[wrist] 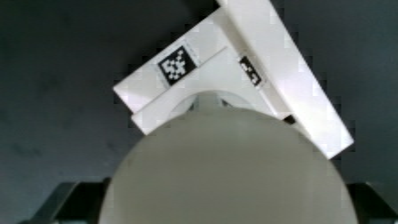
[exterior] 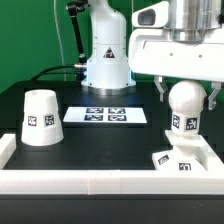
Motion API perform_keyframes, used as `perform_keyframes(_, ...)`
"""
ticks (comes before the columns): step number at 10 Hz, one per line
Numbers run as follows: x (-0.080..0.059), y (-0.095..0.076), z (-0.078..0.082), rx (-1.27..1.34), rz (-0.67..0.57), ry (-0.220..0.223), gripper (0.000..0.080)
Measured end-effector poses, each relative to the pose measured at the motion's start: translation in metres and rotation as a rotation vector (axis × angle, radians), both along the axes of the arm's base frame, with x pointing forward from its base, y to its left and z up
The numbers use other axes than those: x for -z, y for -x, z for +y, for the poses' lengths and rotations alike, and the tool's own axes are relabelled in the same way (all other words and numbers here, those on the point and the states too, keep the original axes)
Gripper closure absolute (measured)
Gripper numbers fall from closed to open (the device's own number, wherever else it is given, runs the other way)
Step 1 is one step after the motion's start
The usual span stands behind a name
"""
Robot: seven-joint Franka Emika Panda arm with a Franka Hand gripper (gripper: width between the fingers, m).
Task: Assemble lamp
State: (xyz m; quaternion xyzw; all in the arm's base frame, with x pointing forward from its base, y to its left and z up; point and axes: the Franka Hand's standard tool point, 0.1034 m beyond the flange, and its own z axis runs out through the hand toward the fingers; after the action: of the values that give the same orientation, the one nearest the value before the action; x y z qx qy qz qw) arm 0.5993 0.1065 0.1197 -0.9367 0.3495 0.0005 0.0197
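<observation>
**Position:** the white plastic ball bulb on its tagged stem (exterior: 183,108) stands upright directly over the flat square white plastic base (exterior: 180,160). Contact between the stem and the base cannot be confirmed.

**Jaws:** closed on the bulb's ball from both sides.

**Other parts:** the tapered white cup-like shade (exterior: 40,118) stands on the dark tabletop (exterior: 110,140), well apart from the base. The marker board (exterior: 105,116) lies between them.

**Recommendation:** keep the stem vertical and centred on the base. Lower it slowly and seat it without forcing before release.

I see the marker board (exterior: 106,116) flat on the dark table (exterior: 100,145). White rail (exterior: 100,182) along the near edge, green backdrop (exterior: 30,45) behind, black cable (exterior: 72,40) hanging there.
</observation>
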Motion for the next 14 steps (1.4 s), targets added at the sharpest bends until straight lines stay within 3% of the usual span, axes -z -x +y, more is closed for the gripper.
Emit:
perform_keyframes(5, -0.0002, -0.0008, 0.0042, 0.412, 0.04, -0.09, 0.022)
perform_keyframes(7, 0.0002, -0.0005, 0.0062, 0.469, 0.048, -0.1, 0.022)
perform_keyframes(9, 0.0011, 0.0004, 0.0059, 0.355, 0.044, -0.098, 0.0172)
perform_keyframes(10, 0.0025, 0.0018, 0.0059, 0.285, 0.047, -0.097, 0.0111)
perform_keyframes(14, 0.0028, 0.0008, 0.0046, -0.125, 0.004, -0.086, 0.0101)
